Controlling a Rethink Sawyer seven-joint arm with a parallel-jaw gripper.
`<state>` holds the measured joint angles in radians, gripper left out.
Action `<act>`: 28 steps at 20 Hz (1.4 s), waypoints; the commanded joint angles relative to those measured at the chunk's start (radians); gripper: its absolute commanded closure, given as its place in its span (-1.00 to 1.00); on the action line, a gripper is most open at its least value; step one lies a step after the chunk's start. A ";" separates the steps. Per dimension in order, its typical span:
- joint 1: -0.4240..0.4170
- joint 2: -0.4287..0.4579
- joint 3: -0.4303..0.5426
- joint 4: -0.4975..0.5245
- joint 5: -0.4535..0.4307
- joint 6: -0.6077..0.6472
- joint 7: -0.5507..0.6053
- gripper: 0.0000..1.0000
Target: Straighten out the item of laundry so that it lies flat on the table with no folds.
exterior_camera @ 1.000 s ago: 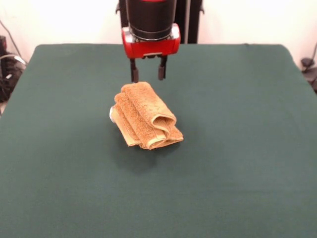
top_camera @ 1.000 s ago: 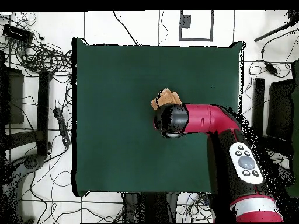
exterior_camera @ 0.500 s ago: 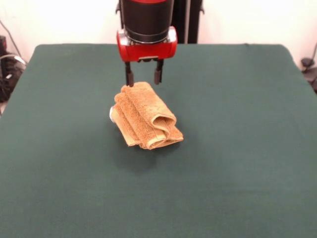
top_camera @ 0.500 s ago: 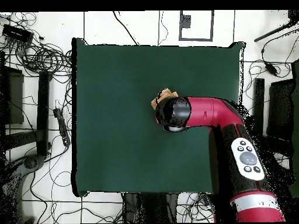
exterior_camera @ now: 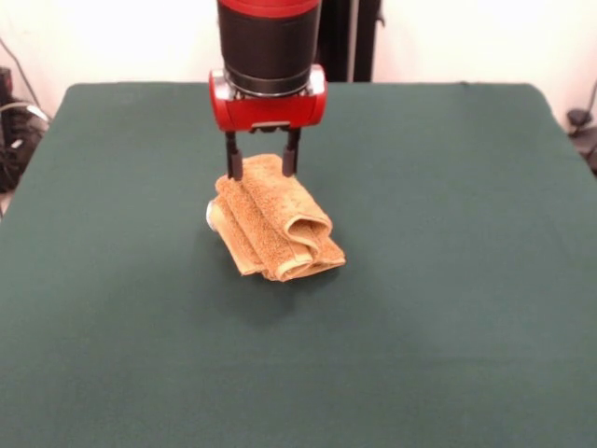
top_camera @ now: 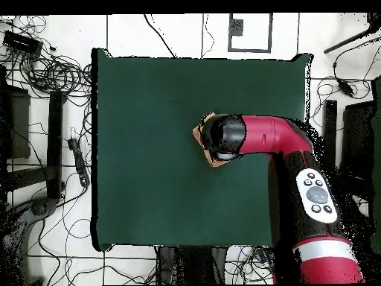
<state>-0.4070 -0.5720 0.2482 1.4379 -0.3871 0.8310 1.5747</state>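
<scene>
A crumpled, folded orange towel [exterior_camera: 276, 224] sits near the middle of the green table [exterior_camera: 448, 280]. The robot's gripper [exterior_camera: 262, 167] hangs over the towel's far end, fingers spread wide apart and holding nothing.

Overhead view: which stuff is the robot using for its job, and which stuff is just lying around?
For the job:
towel, folded up
table
gripper, open over the towel's far end

Just lying around:
cables on the floor
dark stands beside the table
</scene>
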 commanded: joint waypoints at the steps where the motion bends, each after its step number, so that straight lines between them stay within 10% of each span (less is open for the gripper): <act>1: 0.056 0.034 0.076 -0.019 -0.010 0.074 -0.053 -1.00; 28: 0.060 0.060 0.093 -0.032 -0.005 0.034 -0.050 -1.00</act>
<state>-0.3984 -0.5510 0.2482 1.4041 -0.3906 0.8310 1.5747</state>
